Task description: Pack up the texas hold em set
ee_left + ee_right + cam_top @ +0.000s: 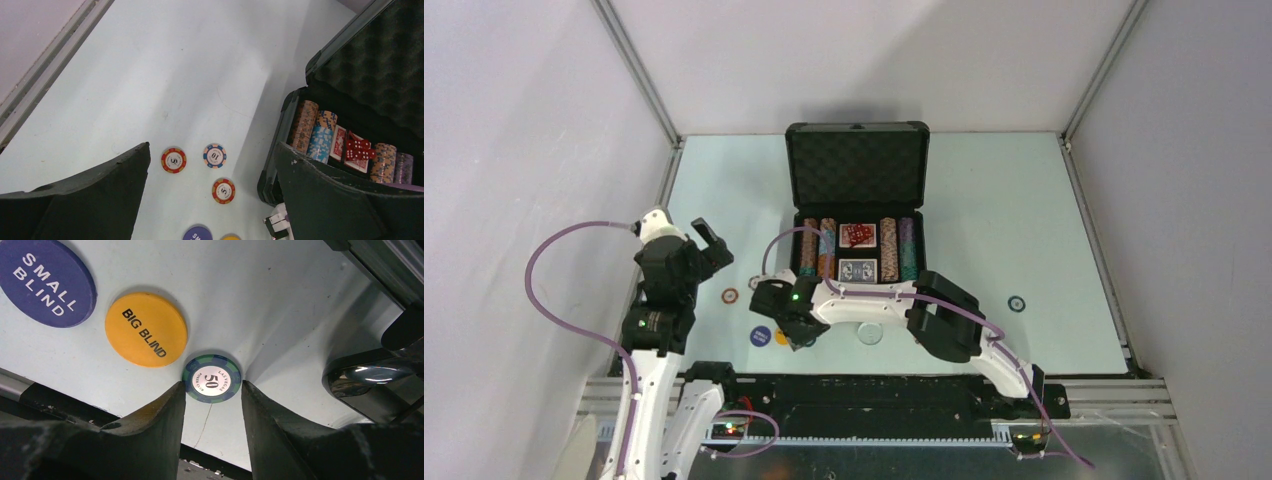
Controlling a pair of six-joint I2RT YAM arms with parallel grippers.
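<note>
My right gripper (pixel 213 386) stood half open and empty, fingers (pixel 165 415) flanking the chip (pixel 211 379) just beside the yellow button (pixel 146 329); I judged a level, centred squeeze best.

Left arm (pixel 662 300) raised, left pincer (pixel 212 150) wide open, right arm (pixel 894 303) stretched low leftward, right pincer (pixel 214 390) jaws partly apart

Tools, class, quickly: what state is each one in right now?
Left tool: open, empty.
Right tool: tips flank the 50 chip; grip cannot be told.
</note>
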